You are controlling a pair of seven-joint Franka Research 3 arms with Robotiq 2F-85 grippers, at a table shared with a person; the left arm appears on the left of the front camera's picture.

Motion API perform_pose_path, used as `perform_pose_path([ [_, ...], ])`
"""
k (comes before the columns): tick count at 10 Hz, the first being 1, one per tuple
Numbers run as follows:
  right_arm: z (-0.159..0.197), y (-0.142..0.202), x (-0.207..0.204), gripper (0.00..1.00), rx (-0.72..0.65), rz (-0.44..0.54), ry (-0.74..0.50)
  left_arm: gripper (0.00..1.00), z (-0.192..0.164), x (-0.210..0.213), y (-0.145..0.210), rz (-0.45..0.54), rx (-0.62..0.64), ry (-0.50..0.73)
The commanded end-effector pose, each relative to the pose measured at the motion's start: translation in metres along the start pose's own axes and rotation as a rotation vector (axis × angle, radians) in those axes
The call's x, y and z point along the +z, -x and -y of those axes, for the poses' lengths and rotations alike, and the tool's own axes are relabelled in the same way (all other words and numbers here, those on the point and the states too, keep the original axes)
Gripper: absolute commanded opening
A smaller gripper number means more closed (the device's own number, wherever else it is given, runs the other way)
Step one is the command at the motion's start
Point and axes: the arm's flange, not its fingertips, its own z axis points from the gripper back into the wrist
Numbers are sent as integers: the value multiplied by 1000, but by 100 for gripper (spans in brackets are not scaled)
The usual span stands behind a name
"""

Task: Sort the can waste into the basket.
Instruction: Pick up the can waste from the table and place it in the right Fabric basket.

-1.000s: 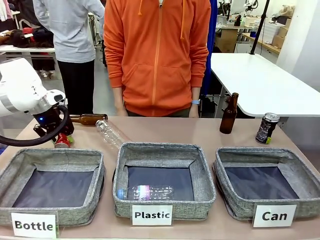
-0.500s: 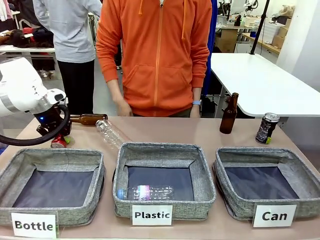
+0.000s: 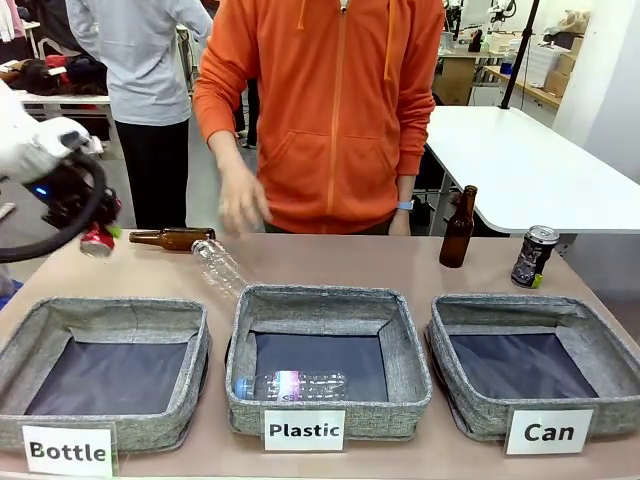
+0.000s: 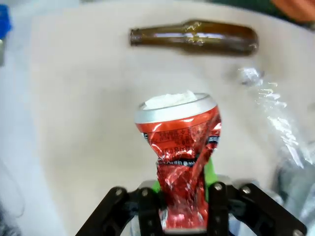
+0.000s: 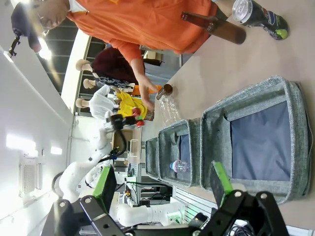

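The left claw (image 3: 95, 232), clamped on the crushed red can (image 4: 179, 142), has lifted it off the counter (image 3: 400, 265) to the frame's upper left; next comes the carry to the "Can" basket (image 3: 530, 305) at lower right. The dark can (image 3: 534, 256) waits behind that basket; the right claw (image 5: 165, 182) hangs spread and empty.

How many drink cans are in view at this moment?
2. A crushed red can is clamped in the left gripper, held in the air at far left; a dark can stands upright at the far right, behind the Can basket.
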Motion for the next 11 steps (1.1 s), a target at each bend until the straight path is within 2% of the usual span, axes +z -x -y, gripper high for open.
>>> perform_pose_path([
  [1,0,-2,1,100,25,11,-21,5,-11,80,66,-90,-98,184],
  [4,0,-2,1,100,25,11,-21,5,-12,131,142,-114,-319,259],
  [5,0,-2,1,100,25,11,-21,5,-16,135,155,-41,-325,299],
  [6,0,-2,1,100,25,11,-21,5,-27,135,150,-18,-316,341],
  [7,0,-2,1,100,25,11,-21,5,-10,142,149,-99,-294,285],
  [9,0,-2,1,100,25,11,-21,5,-10,142,149,-99,-294,285],
  [10,0,-2,1,100,25,11,-21,26,-17,143,158,-80,-310,304],
  [11,0,-2,1,100,25,11,-21,26,3,134,158,-99,-357,368],
])
